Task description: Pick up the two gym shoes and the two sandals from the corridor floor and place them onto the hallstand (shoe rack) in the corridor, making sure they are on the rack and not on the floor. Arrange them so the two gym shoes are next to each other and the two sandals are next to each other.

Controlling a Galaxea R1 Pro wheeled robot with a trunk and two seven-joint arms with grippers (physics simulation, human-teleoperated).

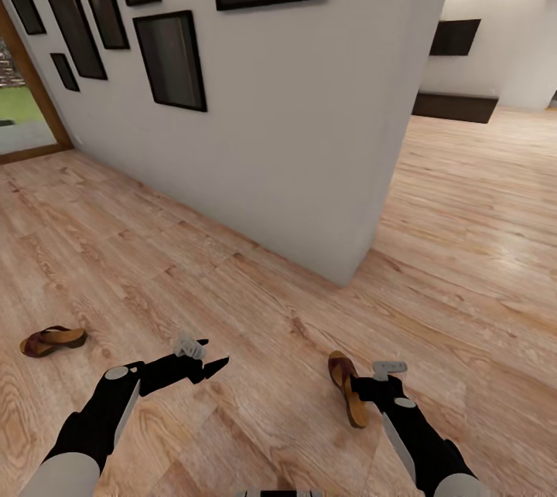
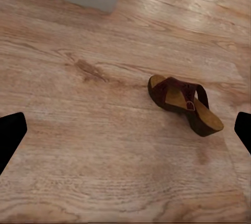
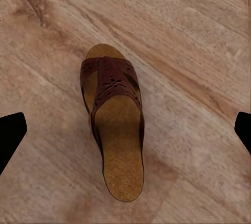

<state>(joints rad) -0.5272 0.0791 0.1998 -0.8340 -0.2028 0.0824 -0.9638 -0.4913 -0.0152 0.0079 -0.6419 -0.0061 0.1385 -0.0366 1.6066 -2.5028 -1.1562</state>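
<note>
The right gripper [image 1: 370,389] was held wide open and empty, its fingers [image 3: 11,135] spread well past both sides of the near sandal [image 3: 114,121], which lay on the corridor floor [image 1: 255,311] directly beneath, long axis apparently along the arm's reach. The left gripper [image 1: 203,354], likewise open and empty, was farther off. The second sandal [image 1: 52,340] lay well apart, leftward. No writing could be read.

The corridor floor [image 1: 255,304] is wood plank with visible grain, knots and a soft sheen, each sandal [image 3: 112,119] pairs a dark brown leather-look strap cut with a pattern with a matt, cork-like tan insole, and the wall [image 1: 309,134] is smooth matt white.
</note>
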